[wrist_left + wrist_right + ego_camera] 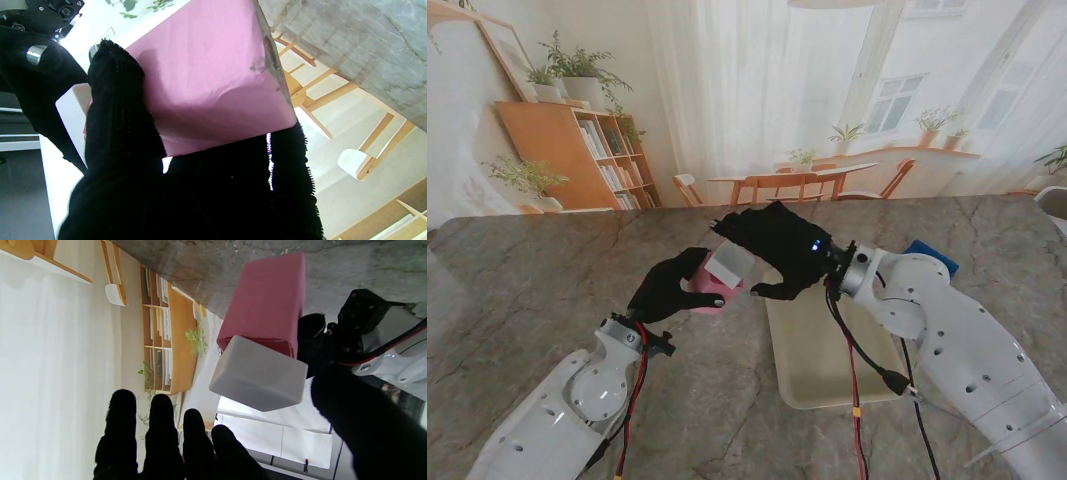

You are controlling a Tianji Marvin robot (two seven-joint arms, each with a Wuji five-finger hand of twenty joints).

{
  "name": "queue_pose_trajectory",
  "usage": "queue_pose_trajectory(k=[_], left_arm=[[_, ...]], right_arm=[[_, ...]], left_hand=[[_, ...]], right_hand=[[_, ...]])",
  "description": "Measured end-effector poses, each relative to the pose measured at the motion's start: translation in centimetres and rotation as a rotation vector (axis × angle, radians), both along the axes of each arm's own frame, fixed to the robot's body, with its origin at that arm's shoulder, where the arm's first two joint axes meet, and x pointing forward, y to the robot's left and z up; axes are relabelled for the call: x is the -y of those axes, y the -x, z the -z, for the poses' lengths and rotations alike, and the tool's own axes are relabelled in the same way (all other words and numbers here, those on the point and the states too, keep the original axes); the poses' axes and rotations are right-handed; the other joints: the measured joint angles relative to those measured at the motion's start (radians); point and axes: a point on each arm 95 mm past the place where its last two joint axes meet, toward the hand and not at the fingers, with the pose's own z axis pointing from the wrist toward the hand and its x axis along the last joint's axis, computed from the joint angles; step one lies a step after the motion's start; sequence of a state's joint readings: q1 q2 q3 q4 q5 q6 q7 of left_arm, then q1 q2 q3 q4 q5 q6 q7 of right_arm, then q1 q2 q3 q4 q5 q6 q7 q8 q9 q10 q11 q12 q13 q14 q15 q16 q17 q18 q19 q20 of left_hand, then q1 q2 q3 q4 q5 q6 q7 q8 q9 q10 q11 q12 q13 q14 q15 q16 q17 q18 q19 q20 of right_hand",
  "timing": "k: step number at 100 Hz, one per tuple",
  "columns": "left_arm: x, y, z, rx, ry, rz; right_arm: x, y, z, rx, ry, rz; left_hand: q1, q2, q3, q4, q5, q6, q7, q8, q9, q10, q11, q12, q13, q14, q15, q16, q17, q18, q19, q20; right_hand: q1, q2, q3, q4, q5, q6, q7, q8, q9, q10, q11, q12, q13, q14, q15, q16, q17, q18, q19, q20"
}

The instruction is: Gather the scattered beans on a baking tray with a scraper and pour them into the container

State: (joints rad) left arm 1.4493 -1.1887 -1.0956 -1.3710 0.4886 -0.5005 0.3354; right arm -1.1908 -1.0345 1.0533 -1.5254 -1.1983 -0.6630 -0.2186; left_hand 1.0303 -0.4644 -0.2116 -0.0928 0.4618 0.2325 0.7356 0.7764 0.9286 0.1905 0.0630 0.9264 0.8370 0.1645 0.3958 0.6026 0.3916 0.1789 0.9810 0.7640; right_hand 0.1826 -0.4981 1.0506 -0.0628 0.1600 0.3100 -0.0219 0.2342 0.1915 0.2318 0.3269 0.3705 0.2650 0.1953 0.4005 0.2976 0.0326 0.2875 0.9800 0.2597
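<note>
My left hand [662, 290] is shut on a pink box-shaped container [699, 285] and holds it tilted above the table, left of the tray. A white block-like end [730, 265] sticks out of the container toward my right hand. In the left wrist view the pink container [213, 76] fills the middle, gripped by my gloved left hand [200, 193]. My right hand [777, 250] hovers over the white end with fingers spread, holding nothing. In the right wrist view the container [267, 300] and its white end [258, 373] lie between my fingers [160, 440] and thumb without touching them. The cream baking tray [827, 370] lies under my right forearm. I can make out no beans.
A blue object [932, 255] lies on the marble table [527, 280] beyond my right arm, partly hidden by it. Red and black cables hang from both wrists over the tray and table.
</note>
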Motion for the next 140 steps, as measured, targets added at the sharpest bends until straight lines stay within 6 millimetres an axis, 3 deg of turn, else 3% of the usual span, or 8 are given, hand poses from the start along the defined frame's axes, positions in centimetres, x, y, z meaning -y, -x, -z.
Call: queue_pose_trajectory(k=[10,34,52,63,72,94,102,140], left_arm=[[0.0,0.0,0.0,0.0,0.0,0.001],[0.0,0.0,0.0,0.004,0.001,0.002],[0.0,0.0,0.0,0.005,0.001,-0.001],[0.0,0.0,0.0,0.007,0.001,-0.003],[0.0,0.0,0.0,0.007,0.001,-0.003],[0.0,0.1,0.0,0.009,-0.001,-0.004],[0.0,0.1,0.0,0.011,-0.001,-0.005],[-0.2,0.1,0.0,0.012,-0.001,-0.01]], right_arm=[[-0.5,-0.2,0.2,0.027,0.018,-0.026],[-1.9,-0.7,0.5,0.076,-0.011,-0.068],[-2.3,-0.9,0.6,0.094,-0.012,-0.077],[-2.5,-1.1,0.8,0.108,-0.033,-0.067],[-2.7,-1.2,0.8,0.119,-0.05,-0.048],[-3.2,-1.3,0.9,0.125,-0.089,-0.009],[-3.3,-1.4,0.9,0.109,-0.118,0.005],[-4.0,-1.5,1.1,0.095,-0.154,0.035]], left_hand=[[0.0,0.0,0.0,0.0,0.0,0.0,0.0,0.0,0.0,0.0,0.0,0.0,0.0,0.0,0.0,0.0,0.0,0.0,0.0,0.0],[0.0,0.0,0.0,0.0,0.0,0.0,0.0,0.0,0.0,0.0,0.0,0.0,0.0,0.0,0.0,0.0,0.0,0.0,0.0,0.0],[0.0,0.0,0.0,0.0,0.0,0.0,0.0,0.0,0.0,0.0,0.0,0.0,0.0,0.0,0.0,0.0,0.0,0.0,0.0,0.0],[0.0,0.0,0.0,0.0,0.0,0.0,0.0,0.0,0.0,0.0,0.0,0.0,0.0,0.0,0.0,0.0,0.0,0.0,0.0,0.0],[0.0,0.0,0.0,0.0,0.0,0.0,0.0,0.0,0.0,0.0,0.0,0.0,0.0,0.0,0.0,0.0,0.0,0.0,0.0,0.0],[0.0,-0.004,0.0,0.0,0.001,-0.003,0.0,0.0,0.0,0.0,0.0,0.0,-0.002,0.0,0.0,0.0,0.0,0.0,0.0,0.0],[0.0,-0.008,0.0,0.0,0.002,-0.009,0.0,0.0,0.0,-0.001,0.0,0.0,-0.002,0.0,0.0,0.0,0.0,0.0,0.0,0.0],[0.0,-0.008,0.0,0.0,0.002,-0.01,0.0,0.002,0.0,-0.002,0.0,0.0,-0.002,0.0,-0.001,0.0,-0.001,0.0,0.0,0.0]], right_hand=[[0.023,-0.048,0.1,0.0,-0.001,-0.03,0.012,0.221,0.007,-0.021,0.067,0.0,0.051,-0.017,0.027,0.0,0.048,-0.004,0.023,0.002],[0.076,-0.11,0.181,-0.005,-0.052,-0.197,0.215,0.687,0.219,-0.236,0.25,0.04,0.28,-0.141,0.091,0.03,0.202,-0.048,0.054,0.026],[0.08,-0.126,0.181,-0.027,-0.047,-0.336,0.326,0.805,0.277,-0.273,0.318,0.109,0.361,-0.188,0.156,0.058,0.244,-0.058,0.056,0.026],[0.057,-0.109,0.115,-0.044,0.064,-0.454,0.393,0.829,0.344,-0.293,0.344,0.135,0.439,-0.221,0.234,0.091,0.275,-0.059,0.068,0.036],[0.028,-0.086,0.047,-0.063,0.08,-0.502,0.491,0.799,0.411,-0.311,0.368,0.157,0.503,-0.249,0.309,0.116,0.302,-0.068,0.077,0.036],[0.003,-0.058,-0.124,-0.158,0.089,-0.528,0.87,0.375,0.591,-0.329,0.432,0.195,0.659,-0.312,0.434,0.187,0.409,-0.108,0.112,0.036],[-0.005,-0.043,-0.185,-0.182,0.126,-0.569,0.963,0.273,0.668,-0.329,0.45,0.197,0.721,-0.338,0.481,0.208,0.457,-0.12,0.131,0.036],[-0.009,-0.042,-0.249,-0.21,0.196,-0.624,1.065,0.186,0.785,-0.314,0.477,0.219,0.821,-0.36,0.542,0.249,0.54,-0.142,0.16,0.036]])
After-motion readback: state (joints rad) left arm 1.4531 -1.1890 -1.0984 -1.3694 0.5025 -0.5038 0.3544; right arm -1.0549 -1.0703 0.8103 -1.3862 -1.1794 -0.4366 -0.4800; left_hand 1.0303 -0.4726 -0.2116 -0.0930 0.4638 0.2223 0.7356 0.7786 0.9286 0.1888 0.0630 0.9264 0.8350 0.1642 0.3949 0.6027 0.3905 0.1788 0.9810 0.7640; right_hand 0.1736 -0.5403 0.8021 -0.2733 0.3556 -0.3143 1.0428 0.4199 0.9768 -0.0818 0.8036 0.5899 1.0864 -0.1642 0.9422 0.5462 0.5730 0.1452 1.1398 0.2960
